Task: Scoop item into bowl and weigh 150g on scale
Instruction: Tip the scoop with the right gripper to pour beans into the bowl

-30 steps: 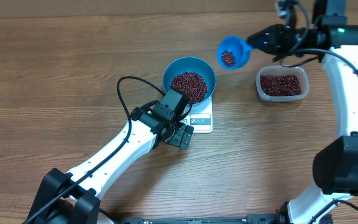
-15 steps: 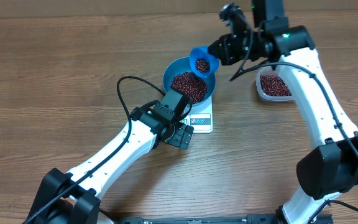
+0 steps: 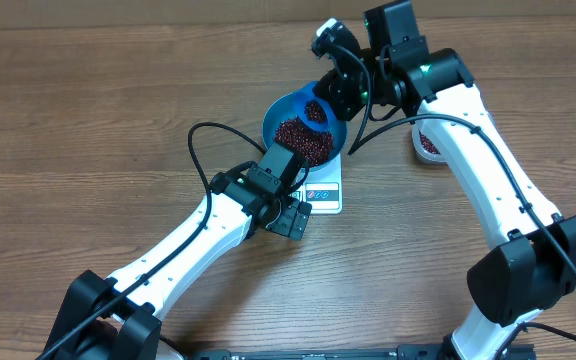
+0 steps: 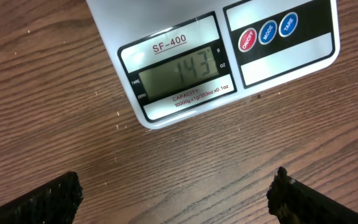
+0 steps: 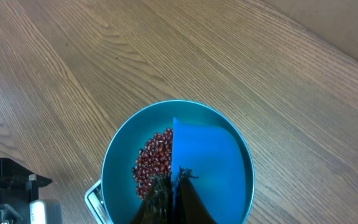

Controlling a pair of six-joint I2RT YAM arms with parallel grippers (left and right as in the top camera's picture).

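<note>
Over wooden table (image 3: pixel 88 120), right arm (image 3: pixel 488 180) reaches inward, tool (image 3: pixel 334 92) holding scoop (image 3: pixel 315 108) over bowl (image 3: pixel 267 127).

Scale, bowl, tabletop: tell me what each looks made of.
Scale: likely white plastic, glossy; smooth casing with printed labels and soft glare.
Bowl: probably blue plastic, smooth, uniform colour; could be glazed ceramic.
Tabletop: wood or wood-look laminate, matte; grain lines visible.

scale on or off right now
On: the scale has digits showing on its display, reading 143 in the left wrist view.
</note>
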